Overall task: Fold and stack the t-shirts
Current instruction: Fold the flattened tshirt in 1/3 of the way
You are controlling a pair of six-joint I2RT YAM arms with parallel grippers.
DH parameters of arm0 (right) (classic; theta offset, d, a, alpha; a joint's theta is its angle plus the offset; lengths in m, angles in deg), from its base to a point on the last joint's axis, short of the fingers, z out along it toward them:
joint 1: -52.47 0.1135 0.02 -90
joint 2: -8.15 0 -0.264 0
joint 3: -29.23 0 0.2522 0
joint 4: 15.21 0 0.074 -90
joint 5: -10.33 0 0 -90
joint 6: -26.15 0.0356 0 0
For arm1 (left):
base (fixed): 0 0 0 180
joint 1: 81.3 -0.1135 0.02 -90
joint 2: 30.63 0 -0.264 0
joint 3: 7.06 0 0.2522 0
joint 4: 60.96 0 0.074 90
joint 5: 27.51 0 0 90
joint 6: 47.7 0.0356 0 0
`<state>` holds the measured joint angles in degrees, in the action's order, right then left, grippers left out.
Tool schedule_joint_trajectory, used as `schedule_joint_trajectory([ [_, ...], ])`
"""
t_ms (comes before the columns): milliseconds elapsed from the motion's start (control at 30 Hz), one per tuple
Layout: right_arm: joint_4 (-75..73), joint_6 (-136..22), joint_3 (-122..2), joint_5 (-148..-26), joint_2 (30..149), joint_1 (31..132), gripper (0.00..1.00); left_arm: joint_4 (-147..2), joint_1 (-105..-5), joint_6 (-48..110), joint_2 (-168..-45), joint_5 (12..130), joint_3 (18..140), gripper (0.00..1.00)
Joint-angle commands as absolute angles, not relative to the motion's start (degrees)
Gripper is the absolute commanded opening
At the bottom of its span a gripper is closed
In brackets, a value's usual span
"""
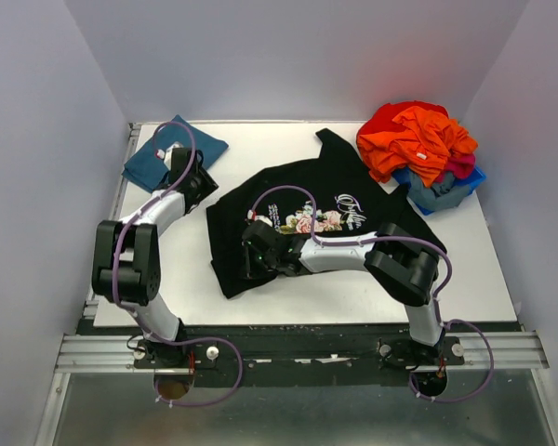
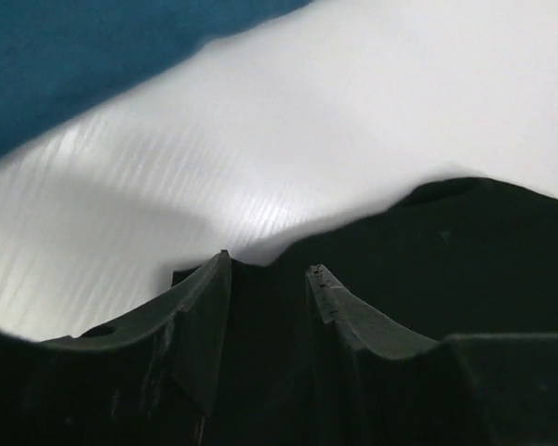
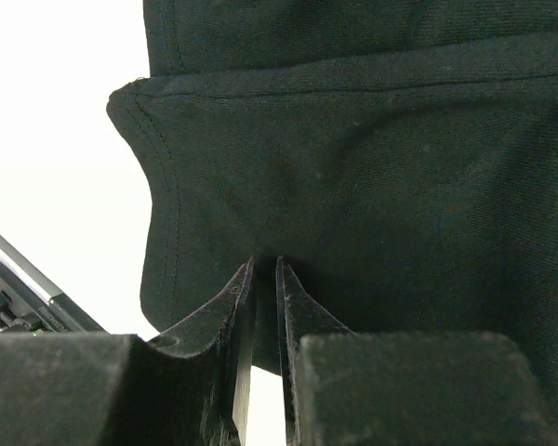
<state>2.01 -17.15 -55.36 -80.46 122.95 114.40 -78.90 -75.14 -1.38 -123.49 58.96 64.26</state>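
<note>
The black t-shirt (image 1: 344, 172) lies spread over the middle of the white table (image 1: 502, 269), its floral print (image 1: 318, 221) facing up. A folded teal-blue shirt (image 1: 149, 163) rests at the far left corner. My left gripper (image 1: 203, 189) hovers at the black shirt's left edge. In the left wrist view its jaws (image 2: 268, 269) stand apart, black cloth (image 2: 484, 232) dark in the gap and the teal shirt (image 2: 74, 56) beyond. My right gripper (image 1: 253, 253) sits low on the shirt's near left part. It (image 3: 266, 262) is shut on a thin fold of the black cloth (image 3: 353, 139) near a hemmed corner.
A heap of red and orange clothes (image 1: 414, 139) sits at the far right corner, in a blue bin, with a grey-blue garment (image 1: 446, 190). White walls close in the table on three sides. A metal rail (image 3: 19, 279) runs along the near edge.
</note>
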Motion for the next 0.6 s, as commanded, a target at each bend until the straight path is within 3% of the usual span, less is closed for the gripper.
schedule_joint_trajectory([
  [0, 4.79, -17.00, -53.00, -80.63, 122.23, 115.23, 0.23, -89.83, -75.76, 1.08, -131.07, 54.94, 71.38, 0.52],
  [300, 4.97, -17.27, -53.35, -80.81, 122.58, 115.31, 0.23, -90.80, -78.31, 0.99, -136.35, 58.09, 71.74, 0.59],
  [567, 5.23, -17.09, -53.79, -80.54, 123.02, 115.23, 0.23, -87.82, -78.22, -0.50, -139.35, 66.26, 69.99, 0.50],
])
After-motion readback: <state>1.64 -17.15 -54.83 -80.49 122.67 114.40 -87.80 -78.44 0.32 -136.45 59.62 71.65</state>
